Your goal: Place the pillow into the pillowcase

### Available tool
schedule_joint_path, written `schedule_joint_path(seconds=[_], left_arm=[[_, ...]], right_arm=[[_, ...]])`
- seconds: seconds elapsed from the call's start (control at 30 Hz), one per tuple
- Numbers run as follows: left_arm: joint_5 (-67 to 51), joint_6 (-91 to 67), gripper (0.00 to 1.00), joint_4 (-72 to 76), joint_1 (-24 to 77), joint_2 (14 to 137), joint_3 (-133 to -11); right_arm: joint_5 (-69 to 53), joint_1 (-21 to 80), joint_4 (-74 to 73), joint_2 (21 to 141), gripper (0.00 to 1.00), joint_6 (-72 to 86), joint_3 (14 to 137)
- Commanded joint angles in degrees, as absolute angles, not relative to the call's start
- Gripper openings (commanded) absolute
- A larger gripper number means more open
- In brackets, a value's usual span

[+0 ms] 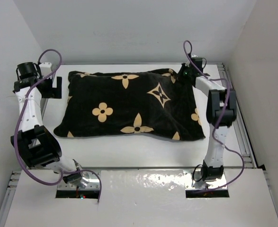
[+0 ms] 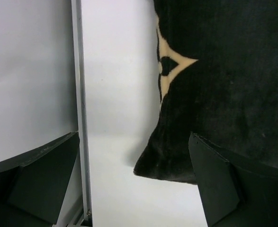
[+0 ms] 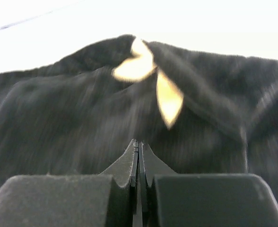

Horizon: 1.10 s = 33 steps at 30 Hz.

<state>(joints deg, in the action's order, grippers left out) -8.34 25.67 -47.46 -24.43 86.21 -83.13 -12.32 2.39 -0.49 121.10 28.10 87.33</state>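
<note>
The black pillowcase (image 1: 129, 106) with tan flowers and stars lies plump and flat in the middle of the table. The pillow does not show; no white is visible at any edge. My left gripper (image 1: 57, 88) is open beside the case's far left corner. In the left wrist view (image 2: 134, 189) that corner (image 2: 176, 161) lies between the wide-apart fingers, close to the right one, untouched. My right gripper (image 1: 183, 74) is at the case's far right corner. In the blurred right wrist view (image 3: 139, 144) its fingers are pressed together just over the fabric (image 3: 82, 118), with no cloth seen between them.
The white table (image 1: 129, 153) is bounded by an aluminium rail on the left (image 2: 79, 118) and another on the right (image 1: 237, 113). White walls close in the back and both sides. Purple cables loop off both arms.
</note>
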Motion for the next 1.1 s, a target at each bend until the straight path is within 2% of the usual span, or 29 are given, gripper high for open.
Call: schedule_joint_path(seconds=[0.0,0.13,0.33,0.47,0.77,0.83,0.9,0.93,0.97,1.0,1.03,1.07], left_arm=[[-6.3,25.8,1.0,-45.4,-25.8,87.4,-84.4],[-4.9,25.3,1.0,-45.4,-26.5,89.3,-84.8],[-3.3,25.2,1.0,-46.0,-26.8,91.5,-86.0],[-2.9,25.4,1.0,-46.3,-27.2,91.8,-86.7],[-1.0,27.0,1.0,-48.4,-27.3,90.3,-87.9],[-0.9,27.0,1.0,-48.9,-27.7,89.3,-87.8],[-1.2,27.0,1.0,-49.0,-27.9,88.4,-87.7],[-1.5,27.0,1.0,-49.0,-28.1,88.2,-87.6],[-1.8,26.6,1.0,-49.0,-28.3,87.9,-87.7],[-2.7,26.5,1.0,-48.8,-28.4,87.4,-87.6],[-3.2,26.2,1.0,-48.8,-28.7,87.0,-87.5],[-3.9,26.1,1.0,-48.7,-28.7,86.7,-87.5]], right_arm=[[-12.7,2.4,0.9,128.5,0.0,32.2,99.1],[-11.1,2.5,1.1,138.6,0.0,33.3,107.7],[-4.1,1.9,3.3,144.0,0.0,35.4,113.5],[6.1,1.9,8.9,144.8,0.0,33.0,113.7],[25.6,1.8,14.9,154.6,0.0,23.7,131.9],[24.8,1.4,14.6,153.5,0.0,22.6,131.8],[22.0,1.1,17.0,145.3,0.02,22.1,122.8],[19.3,1.2,18.7,141.4,0.07,21.5,118.1],[17.4,1.1,20.5,137.0,0.33,20.9,106.7],[15.8,1.0,21.9,132.6,0.48,18.9,100.9],[14.8,0.9,22.8,123.7,0.59,18.3,90.8],[14.4,0.7,22.2,119.6,0.77,18.2,86.4]])
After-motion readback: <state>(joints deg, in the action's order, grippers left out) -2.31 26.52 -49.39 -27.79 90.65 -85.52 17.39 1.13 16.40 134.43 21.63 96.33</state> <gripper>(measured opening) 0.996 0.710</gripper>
